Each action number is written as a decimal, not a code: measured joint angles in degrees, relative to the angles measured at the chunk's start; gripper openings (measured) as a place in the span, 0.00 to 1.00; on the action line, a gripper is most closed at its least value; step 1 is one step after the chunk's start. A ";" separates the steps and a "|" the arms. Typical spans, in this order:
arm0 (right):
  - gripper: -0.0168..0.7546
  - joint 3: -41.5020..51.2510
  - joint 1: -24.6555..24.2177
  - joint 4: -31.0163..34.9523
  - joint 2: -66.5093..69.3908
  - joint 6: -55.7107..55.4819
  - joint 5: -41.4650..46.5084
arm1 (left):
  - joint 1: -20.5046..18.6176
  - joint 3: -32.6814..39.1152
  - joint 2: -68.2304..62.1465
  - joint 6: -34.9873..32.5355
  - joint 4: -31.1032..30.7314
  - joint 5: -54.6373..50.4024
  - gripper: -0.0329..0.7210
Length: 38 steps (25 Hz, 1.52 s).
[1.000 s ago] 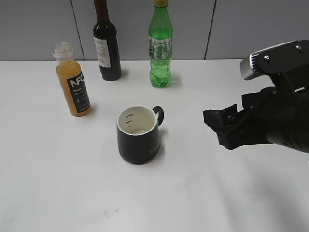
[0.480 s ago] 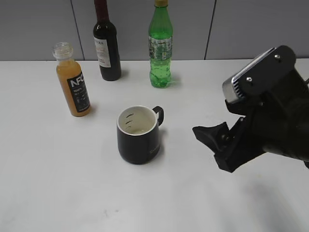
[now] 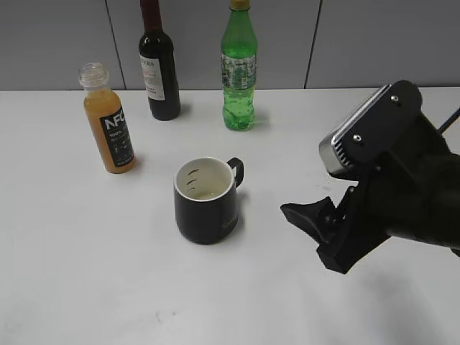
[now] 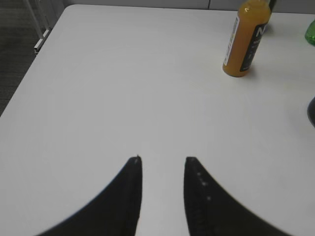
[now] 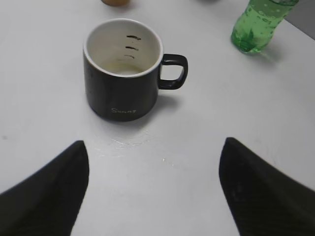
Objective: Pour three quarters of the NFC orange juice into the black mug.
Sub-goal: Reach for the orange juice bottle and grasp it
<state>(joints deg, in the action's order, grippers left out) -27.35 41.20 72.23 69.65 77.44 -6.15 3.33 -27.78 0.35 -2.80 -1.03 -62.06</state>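
Left of black mug, NFC orange juice upright, right tool wide open, empty

Even, bright, diffuse light
Soft shadows fall right of the black mug on the table; both wrist views' jaws look blurred; no glare

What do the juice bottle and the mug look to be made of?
NFC orange juice bottle: likely clear plastic, since the cloudy orange liquid and empty neck show through; glossy black label. Black mug: probably ceramic, matte black outside with a smooth white interior and thick rim.
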 joint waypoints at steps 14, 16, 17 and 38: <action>0.82 -1.72 0.00 -74.88 0.04 -71.48 22.85 | 0.00 0.00 0.00 0.00 0.00 0.00 0.36; 0.81 -3.12 0.00 -76.19 0.04 -72.74 26.25 | 0.00 0.00 0.00 0.00 0.00 0.00 0.36; 0.81 -3.68 0.00 -76.60 0.04 -73.01 27.53 | 0.00 0.00 0.00 0.00 0.00 0.00 0.36; 0.79 -4.87 -25.28 -77.62 -45.08 -78.42 49.64 | 0.00 0.00 0.00 0.00 0.00 0.00 0.36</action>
<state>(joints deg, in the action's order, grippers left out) -32.21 15.92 -5.39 24.57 -0.97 43.48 3.33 -27.78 0.35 -2.80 -1.03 -62.06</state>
